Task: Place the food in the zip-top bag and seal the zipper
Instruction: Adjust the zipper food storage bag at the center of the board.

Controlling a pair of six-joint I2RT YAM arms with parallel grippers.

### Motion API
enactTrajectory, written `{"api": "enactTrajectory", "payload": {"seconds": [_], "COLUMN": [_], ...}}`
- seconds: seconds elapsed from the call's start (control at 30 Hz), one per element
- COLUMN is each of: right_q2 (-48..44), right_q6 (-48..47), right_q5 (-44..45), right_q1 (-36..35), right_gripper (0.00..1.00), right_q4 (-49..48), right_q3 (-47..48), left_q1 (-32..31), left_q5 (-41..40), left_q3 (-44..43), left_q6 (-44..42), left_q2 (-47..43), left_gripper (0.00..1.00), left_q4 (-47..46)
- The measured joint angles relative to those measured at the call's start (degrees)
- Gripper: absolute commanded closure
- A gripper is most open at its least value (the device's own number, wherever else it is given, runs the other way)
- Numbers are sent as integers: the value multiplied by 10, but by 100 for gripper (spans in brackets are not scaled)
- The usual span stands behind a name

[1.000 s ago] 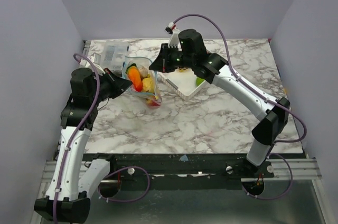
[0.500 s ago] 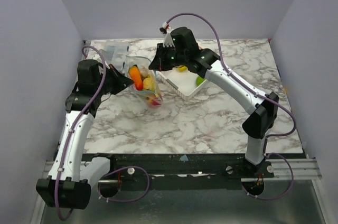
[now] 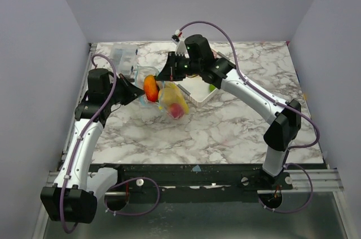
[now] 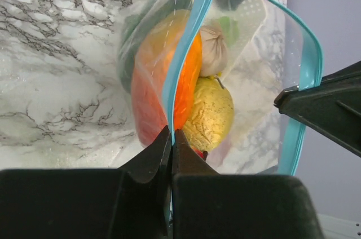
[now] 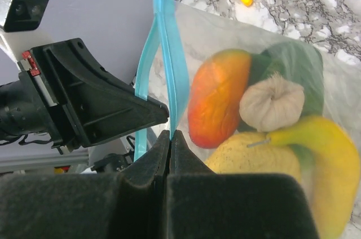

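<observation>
Bag: clear crinkly zip-top bag, centre-left, top view.
Contents: orange piece, white bulb, yellow banana, lumpy yellow fruit.
Pincers: left pincer, right pincer, both clenched on blue-green zipper strip.

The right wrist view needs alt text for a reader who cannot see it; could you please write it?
The right gripper, shut, pinches the blue-green zipper of a clear zip-top bag holding an orange toy fruit, a cream bulb and a yellow banana. The left gripper grips the strip's other side; the bag gapes open between them.
</observation>
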State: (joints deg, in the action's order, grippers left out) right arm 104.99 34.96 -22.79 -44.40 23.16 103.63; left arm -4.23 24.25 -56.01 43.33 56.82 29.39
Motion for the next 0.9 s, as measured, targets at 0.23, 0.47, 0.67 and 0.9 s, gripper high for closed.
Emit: {"api": "enactTrajectory", "payload": {"seconds": [0.23,0.47,0.67,0.9], "right_q2": [1,7,19,4], "right_q6": [-9,-14,-32,-68], "right_q5": [0,0,10,66], "right_q1": [0,0,0,0], "right_gripper": [87,75,53,34], "right_q4": [0,1,43,84], "right_q3": [-2,-10,36,100], "left_q1": [0,0,0,0], "left_q5": [0,0,-14,-25], "left_q3": [7,6,6,6], "left_q6": [-6,-43,-64,-76], "left_q2": [13,35,32,31], "left_gripper": [100,100,100,100], "left_q4": [-10,-5,-4,-1]}}
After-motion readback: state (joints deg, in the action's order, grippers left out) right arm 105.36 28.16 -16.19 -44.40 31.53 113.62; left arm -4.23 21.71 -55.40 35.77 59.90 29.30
